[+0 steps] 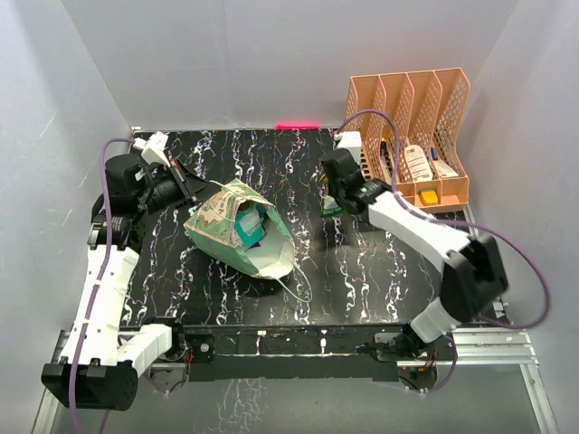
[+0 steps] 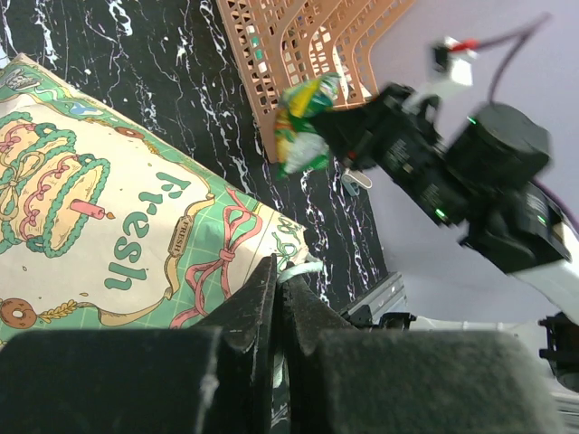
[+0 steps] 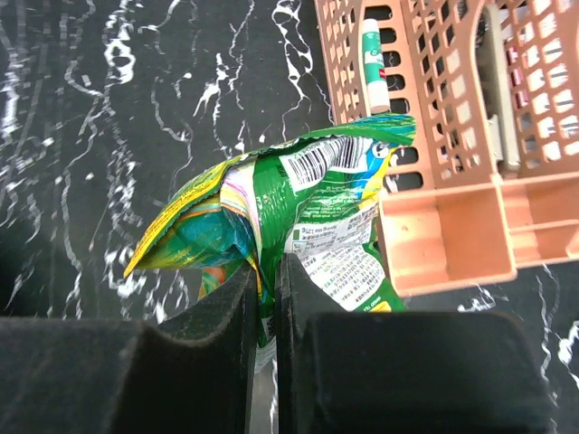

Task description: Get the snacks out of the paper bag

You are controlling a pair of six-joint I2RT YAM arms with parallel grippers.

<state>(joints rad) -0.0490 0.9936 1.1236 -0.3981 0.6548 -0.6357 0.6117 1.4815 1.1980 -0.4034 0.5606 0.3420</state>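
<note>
I see my right gripper (image 3: pixel 264 271) pinching the green snack packet (image 3: pixel 298 208) by its lower edge, its long axis slanting up toward the peach organizer (image 3: pixel 452 226) just beside it, while my left gripper (image 2: pixel 280 280) is closed narrow on the handle (image 2: pixel 303 269) of the paper bag (image 1: pixel 217 226), which lies on its side well apart from that organizer.

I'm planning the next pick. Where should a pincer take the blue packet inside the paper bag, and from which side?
Probably by the exposed edge of the blue packet, pinched across its thin face, coming from above and the right: the paper bag lies tipped with its mouth open that way, the packet's rest tucked inside.
</note>
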